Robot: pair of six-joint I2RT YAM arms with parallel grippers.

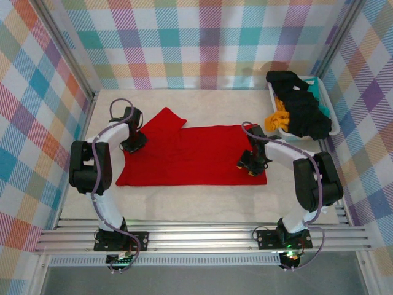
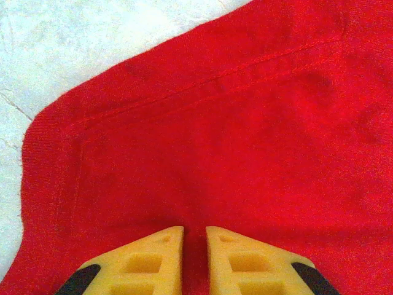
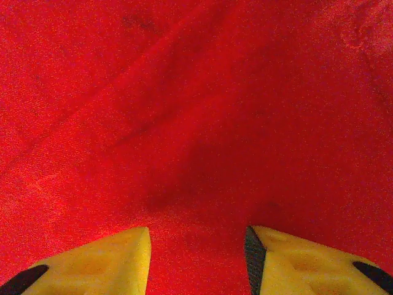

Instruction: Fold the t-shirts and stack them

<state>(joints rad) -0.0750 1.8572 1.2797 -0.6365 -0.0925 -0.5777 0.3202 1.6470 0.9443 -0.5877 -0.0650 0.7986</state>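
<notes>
Left claw (image 2: 194, 232): clenched on the red t-shirt (image 2: 233, 135), near its hem.
Right claw (image 3: 196, 233): released, spread over cloth directly beneath.
Risk: a one-sided lift could drag and bunch the shirt.

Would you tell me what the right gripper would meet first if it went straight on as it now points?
The red t-shirt: the right gripper points down at it, jaws open, seemingly close above, though depth is unclear.

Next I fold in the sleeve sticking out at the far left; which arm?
Left. The left fingers are at the red t-shirt's edge beside that sleeve; the right fingers are over its opposite end.
</notes>
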